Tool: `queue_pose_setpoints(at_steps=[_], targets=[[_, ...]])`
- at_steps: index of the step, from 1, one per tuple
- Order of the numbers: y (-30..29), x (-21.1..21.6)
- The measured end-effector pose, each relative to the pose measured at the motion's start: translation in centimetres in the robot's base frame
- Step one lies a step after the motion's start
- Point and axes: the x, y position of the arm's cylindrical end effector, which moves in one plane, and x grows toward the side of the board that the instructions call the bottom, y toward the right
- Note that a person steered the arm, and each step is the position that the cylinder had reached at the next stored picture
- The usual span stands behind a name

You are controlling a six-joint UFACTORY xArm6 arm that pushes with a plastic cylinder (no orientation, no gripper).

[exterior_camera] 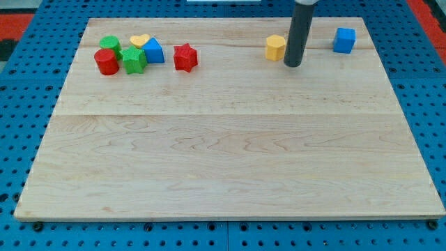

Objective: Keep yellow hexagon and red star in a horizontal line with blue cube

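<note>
A wooden board (pixel 230 160) is seen on a blue pegboard (pixel 21 104). The rod (pixel 301 31) comes down from the view's top, and my tip (pixel 293 64) is placed on the board just beside the yellow hexagon (pixel 276 47), at about 4 o'clock from it; whether the two touch cannot be told. No jaws exist on this rod, so nothing is held or clamped.

The blue cube (pixel 343 40) is found at 2 o'clock from the tip, well apart from it. The red star (pixel 185 57) lies far at 9 o'clock from the hexagon, slightly lower in the view.

At 9 o'clock from the star a tight group is seen: a yellow heart (pixel 140 41), a blue block (pixel 154 51), a green cylinder (pixel 109 44), a green star (pixel 134 61) and a red cylinder (pixel 106 62).
</note>
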Motion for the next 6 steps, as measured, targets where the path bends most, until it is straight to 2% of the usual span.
queue_pose_setpoints(at_steps=[2,3,4,5,6], targets=[[0.3,-5.7],[0.2,-1.0],[-6.4,1.3],[-12.9,-0.3],[-15.6,0.7]])
